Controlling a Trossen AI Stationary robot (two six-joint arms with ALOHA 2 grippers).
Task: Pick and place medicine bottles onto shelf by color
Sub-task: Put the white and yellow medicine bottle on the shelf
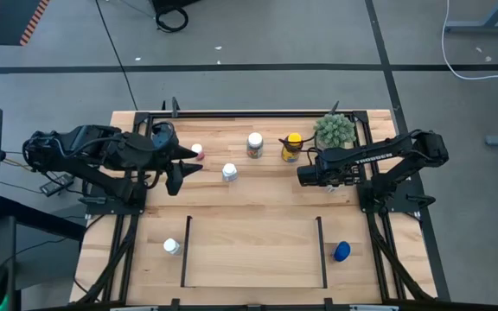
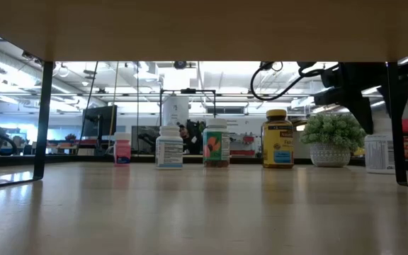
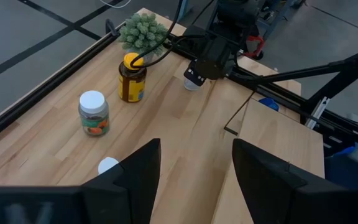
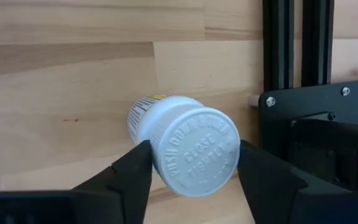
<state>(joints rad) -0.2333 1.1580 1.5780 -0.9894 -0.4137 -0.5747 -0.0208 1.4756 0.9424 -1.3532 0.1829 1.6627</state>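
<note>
I have the right gripper [image 4: 188, 171] hanging low over a white-capped bottle [image 4: 191, 146] that stands beside the spiky green plant [image 1: 335, 130], just on the shelf side of it and close to the black frame rail; its fingers are spread to either side of the cap, and I judge they are not yet pressing on it. The bottle looks like light, stiff plastic with a ribbed cap, so it should lift easily but could tip or twist if I squeeze off-centre. I would take it around the cap or the neck just under it, where the ribbing gives grip, not on the smooth labelled body. The left gripper [image 3: 194, 174] hovers on the far side of the plant, past the row of bottles, its fingers wide apart and holding nothing. Running away from the plant, the row is the amber bottle [image 1: 291, 147] with its yellow cap, a white-capped bottle with an orange label [image 1: 254, 144], another white one [image 1: 229, 172] and the reddish bottle [image 1: 198, 153]. The shelf [image 1: 253, 250] lies well away from the plant and carries nothing, with the blue bottle [image 1: 341, 251] just outside one side bar and a white bottle [image 1: 171, 247] just outside the other.
</note>
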